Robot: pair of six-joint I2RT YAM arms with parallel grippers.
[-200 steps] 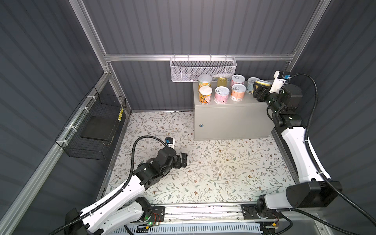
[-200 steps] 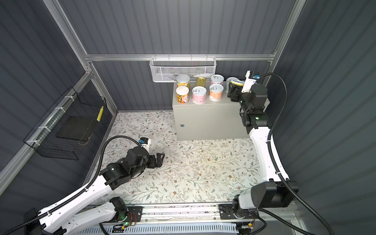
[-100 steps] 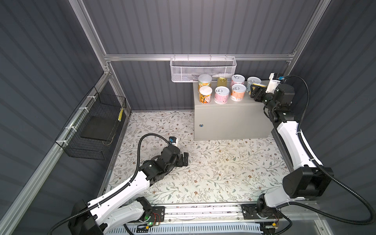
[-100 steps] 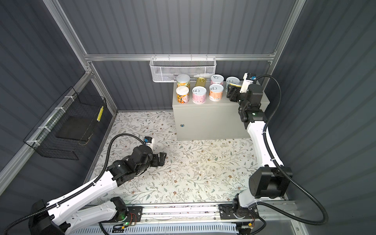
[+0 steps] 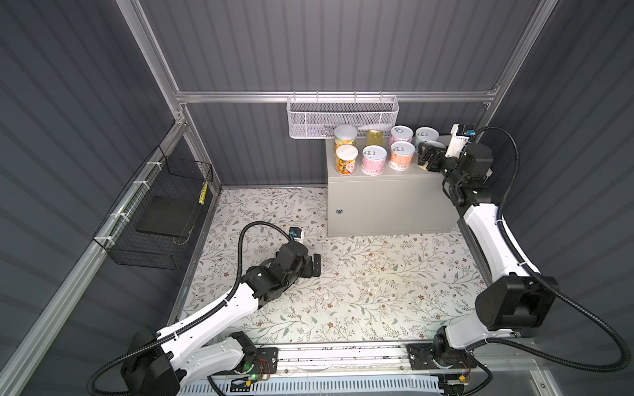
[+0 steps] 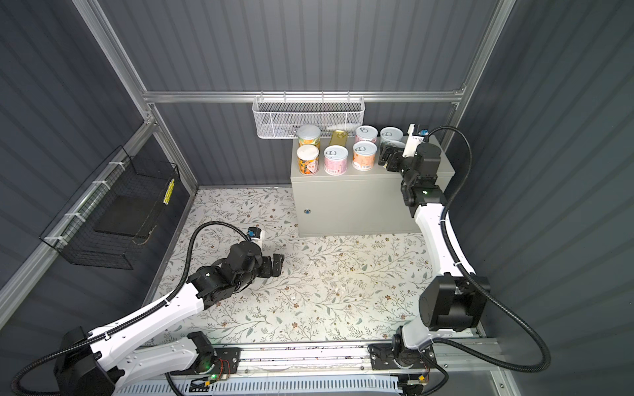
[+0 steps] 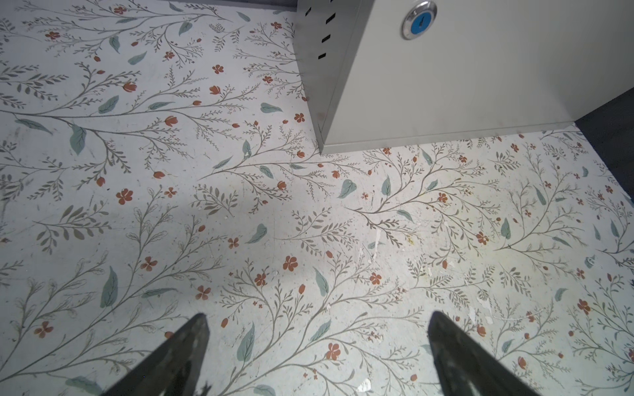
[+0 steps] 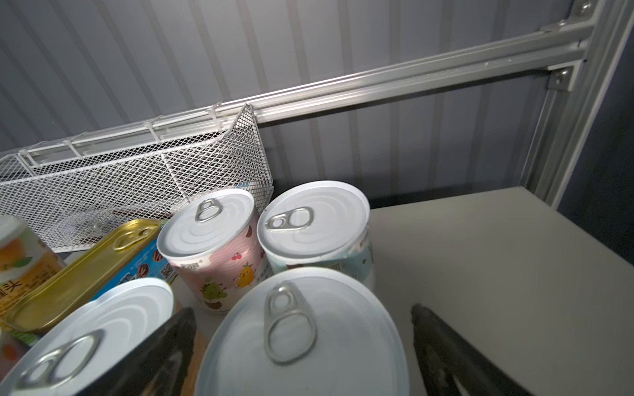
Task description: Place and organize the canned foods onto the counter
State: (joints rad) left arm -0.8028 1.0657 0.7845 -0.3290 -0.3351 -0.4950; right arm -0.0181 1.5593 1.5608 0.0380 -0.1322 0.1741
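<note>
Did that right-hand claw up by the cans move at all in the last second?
Yes. The right gripper shifted slightly left, closer to the peach can in the front row on the counter.

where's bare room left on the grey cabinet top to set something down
Free: top of the light-grey metal cabinet between the blue-grey-labelled round can and the aluminium corner post. Crowded: the end nearest the white mesh basket, cans in two rows.

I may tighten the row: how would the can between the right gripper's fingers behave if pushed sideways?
The can looks like rigid metal, so it should not deform. Upright on the counter's smooth top, it probably slides; a high push might tip it. A neighbouring can stands close beside it, so it may get bumped.
</note>
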